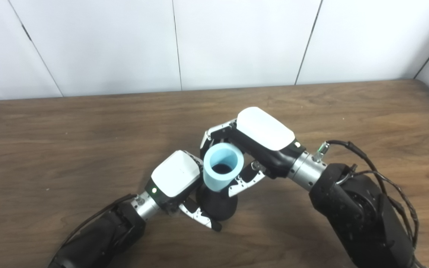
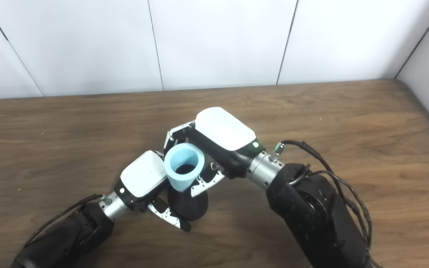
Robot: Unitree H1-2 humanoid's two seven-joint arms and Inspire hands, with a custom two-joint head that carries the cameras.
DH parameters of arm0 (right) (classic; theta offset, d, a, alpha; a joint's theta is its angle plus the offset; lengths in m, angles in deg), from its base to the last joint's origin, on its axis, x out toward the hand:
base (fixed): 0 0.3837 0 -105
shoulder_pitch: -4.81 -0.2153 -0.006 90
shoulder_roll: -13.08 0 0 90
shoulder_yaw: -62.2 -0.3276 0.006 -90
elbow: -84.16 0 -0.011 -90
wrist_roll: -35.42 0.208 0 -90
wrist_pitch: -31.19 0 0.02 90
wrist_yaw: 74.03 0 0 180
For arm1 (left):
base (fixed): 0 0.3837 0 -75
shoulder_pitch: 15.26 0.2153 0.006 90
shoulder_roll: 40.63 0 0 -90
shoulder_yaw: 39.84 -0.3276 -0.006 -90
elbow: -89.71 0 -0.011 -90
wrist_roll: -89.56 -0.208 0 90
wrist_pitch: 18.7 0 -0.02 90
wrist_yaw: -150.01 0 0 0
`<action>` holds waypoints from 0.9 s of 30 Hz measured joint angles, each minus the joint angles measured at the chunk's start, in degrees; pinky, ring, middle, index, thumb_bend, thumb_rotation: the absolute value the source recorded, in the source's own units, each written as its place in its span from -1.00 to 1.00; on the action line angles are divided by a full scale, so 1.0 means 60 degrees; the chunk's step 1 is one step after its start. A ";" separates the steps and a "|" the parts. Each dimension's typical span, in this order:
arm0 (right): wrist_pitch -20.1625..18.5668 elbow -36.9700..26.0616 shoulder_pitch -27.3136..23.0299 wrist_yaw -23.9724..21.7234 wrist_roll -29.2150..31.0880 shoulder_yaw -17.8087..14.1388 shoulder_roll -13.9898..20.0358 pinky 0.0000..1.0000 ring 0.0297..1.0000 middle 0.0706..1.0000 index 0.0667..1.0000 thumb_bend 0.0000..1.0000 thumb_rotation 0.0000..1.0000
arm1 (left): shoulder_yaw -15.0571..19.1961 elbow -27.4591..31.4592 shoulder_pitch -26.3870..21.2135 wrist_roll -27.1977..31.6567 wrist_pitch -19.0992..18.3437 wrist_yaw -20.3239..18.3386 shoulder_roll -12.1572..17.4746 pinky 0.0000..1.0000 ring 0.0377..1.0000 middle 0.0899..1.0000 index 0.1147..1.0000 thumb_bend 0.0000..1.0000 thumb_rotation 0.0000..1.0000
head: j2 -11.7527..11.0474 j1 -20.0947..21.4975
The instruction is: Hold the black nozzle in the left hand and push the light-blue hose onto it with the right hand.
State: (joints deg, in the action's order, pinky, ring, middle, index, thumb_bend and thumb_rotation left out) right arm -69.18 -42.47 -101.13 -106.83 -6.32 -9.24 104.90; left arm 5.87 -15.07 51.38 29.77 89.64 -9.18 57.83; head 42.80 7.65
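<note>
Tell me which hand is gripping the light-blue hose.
The right hand, entering from the right, wraps the hose. The left hand sits lower and holds the black nozzle instead.

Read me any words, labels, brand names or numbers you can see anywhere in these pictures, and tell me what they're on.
None: no readable text in either view.
The white backs of the left hand and right hand are blank.
The light-blue hose, black nozzle and table carry no print.
Each hand shows only a small green light, not a sign.
</note>
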 measured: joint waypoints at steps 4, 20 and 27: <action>-0.0046 -0.0007 0.0004 0.0000 0.0000 0.0009 0.0000 -0.61 -0.36 -0.21 -0.01 0.02 -1.00 | 0.0010 0.0000 0.0003 0.0000 0.0004 -0.0004 -0.0002 -0.63 -0.51 -0.41 -0.18 0.05 -0.86 | 0.0000 0.0000; -0.0098 -0.0008 0.0083 0.0017 0.0000 0.0019 -0.0001 -0.55 -0.35 -0.19 0.00 0.02 -1.00 | 0.0053 0.0092 0.0057 0.0072 0.0044 -0.0094 -0.0002 -0.55 -0.41 -0.28 -0.17 0.04 -0.85 | 0.0029 -0.0044; -0.0091 0.0000 0.0126 0.0124 0.0009 0.0028 -0.0001 -0.60 -0.36 -0.20 0.00 0.02 -1.00 | 0.0086 0.0233 0.0100 0.0712 0.0200 -0.0463 -0.0001 -0.24 -0.12 -0.04 0.01 1.00 -0.27 | 0.0029 -0.0044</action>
State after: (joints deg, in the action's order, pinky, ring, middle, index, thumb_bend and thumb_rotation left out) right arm -69.72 -42.47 -100.37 -106.09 -6.27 -9.08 104.89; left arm 6.39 -13.67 51.99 34.04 90.84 -11.96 57.83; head 42.98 7.38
